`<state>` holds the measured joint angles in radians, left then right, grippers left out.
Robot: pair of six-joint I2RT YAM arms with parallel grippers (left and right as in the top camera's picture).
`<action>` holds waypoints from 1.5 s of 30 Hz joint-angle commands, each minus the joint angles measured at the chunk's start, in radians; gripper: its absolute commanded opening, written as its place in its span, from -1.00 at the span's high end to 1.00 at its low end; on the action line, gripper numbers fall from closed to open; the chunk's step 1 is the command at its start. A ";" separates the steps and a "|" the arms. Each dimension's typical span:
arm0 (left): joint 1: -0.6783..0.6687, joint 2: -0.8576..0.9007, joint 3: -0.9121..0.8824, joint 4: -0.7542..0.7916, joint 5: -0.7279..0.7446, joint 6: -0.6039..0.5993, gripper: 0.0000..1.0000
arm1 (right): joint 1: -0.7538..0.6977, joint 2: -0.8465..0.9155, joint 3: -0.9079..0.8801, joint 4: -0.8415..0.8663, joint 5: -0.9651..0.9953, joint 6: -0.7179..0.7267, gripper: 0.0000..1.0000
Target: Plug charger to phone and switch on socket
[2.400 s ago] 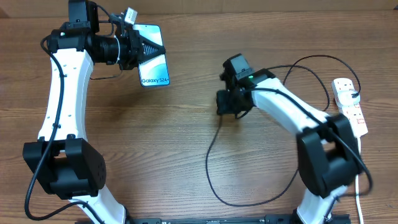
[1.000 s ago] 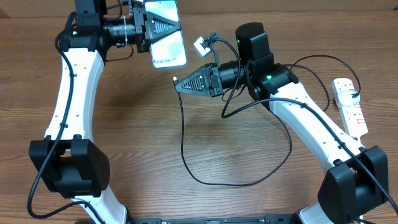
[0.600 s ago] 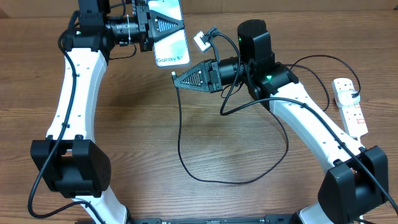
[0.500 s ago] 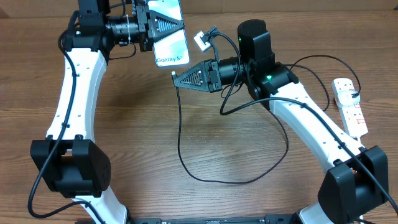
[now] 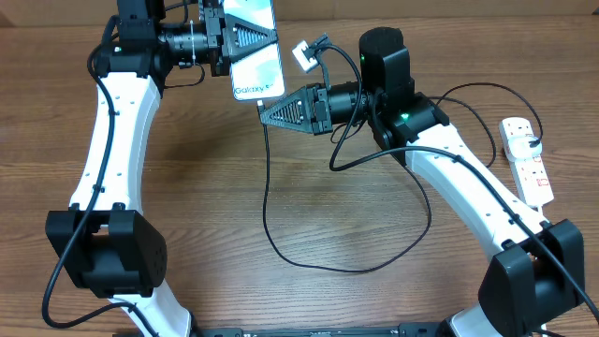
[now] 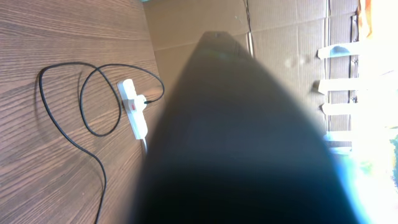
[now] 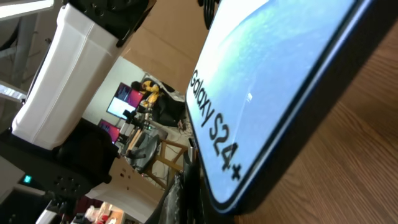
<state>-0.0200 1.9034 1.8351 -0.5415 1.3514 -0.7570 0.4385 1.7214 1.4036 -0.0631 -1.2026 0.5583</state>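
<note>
My left gripper [image 5: 245, 39] is shut on the phone [image 5: 260, 70] and holds it in the air just left of centre, screen up with "Galaxy S24+" showing. The phone's dark back [image 6: 249, 137] fills the left wrist view. My right gripper [image 5: 270, 106] is shut on the connector tip of the charger cable [image 5: 265, 197], right at the phone's lower edge. The right wrist view shows the phone [image 7: 261, 93] very close, with the dark connector [image 7: 189, 190] beside its lower corner; I cannot tell if it is inserted. The cable loops over the table to a white plug in the socket [image 5: 530, 170].
The white power strip lies at the table's right edge and also shows in the left wrist view [image 6: 135, 115] with the cable's loops [image 6: 62, 121] beside it. A cardboard wall [image 6: 205, 25] stands behind the table.
My right gripper has moved left and up with the connector, closing the gap to the phone's lower edge. The cable loop was drawn left with it. The left arm moved up and right with the phone.
</note>
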 commanded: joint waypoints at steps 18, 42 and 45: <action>-0.014 0.000 0.011 0.026 0.063 0.009 0.92 | -0.002 -0.003 0.010 0.008 0.043 0.018 0.93; -0.014 0.000 0.011 0.026 0.063 0.029 0.92 | -0.010 -0.003 0.010 0.065 0.100 0.080 0.93; -0.014 0.000 0.011 0.026 0.063 0.029 0.92 | -0.026 -0.003 0.010 0.080 0.104 0.101 0.93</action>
<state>-0.0238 1.9053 1.8351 -0.5125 1.3685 -0.7567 0.4393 1.7218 1.4002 -0.0174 -1.1687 0.6300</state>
